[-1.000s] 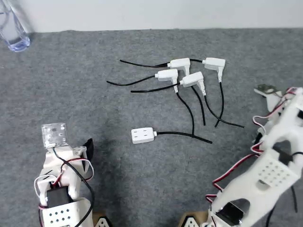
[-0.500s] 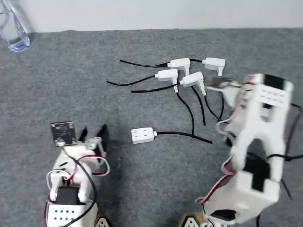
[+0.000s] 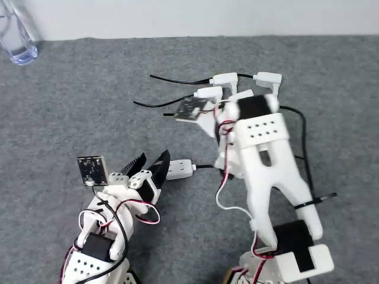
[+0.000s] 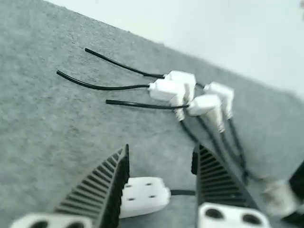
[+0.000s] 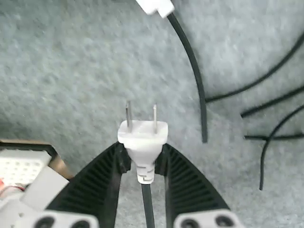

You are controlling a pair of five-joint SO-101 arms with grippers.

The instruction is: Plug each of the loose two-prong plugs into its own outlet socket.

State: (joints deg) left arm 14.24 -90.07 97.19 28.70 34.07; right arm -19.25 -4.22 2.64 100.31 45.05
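The white outlet socket point(image 3: 179, 169) lies mid-carpet with its black cord running right. My left gripper point(image 3: 151, 161) stands open just left of it. In the left wrist view the socket point(image 4: 142, 197) sits low between that open gripper's point(image 4: 160, 154) fingers. Four white plugs joined to sockets lie behind, and my right arm point(image 3: 260, 136) stretches over that cluster. My right gripper point(image 5: 142, 151) is shut on a white plug point(image 5: 142, 135), prongs pointing away from the wrist. The plug cluster point(image 4: 190, 92) lies beyond the socket.
Loose black cords point(image 3: 172, 80) trail left and right of the plugs, and several cord ends point(image 5: 251, 114) lie on the carpet. A clear glass vessel point(image 3: 15, 41) stands at the back left corner. A white wall point(image 3: 189, 18) bounds the far edge.
The right arm swung in from the right edge and now hangs over the plug cluster. The left arm advanced toward the socket, its fingers now beside it.
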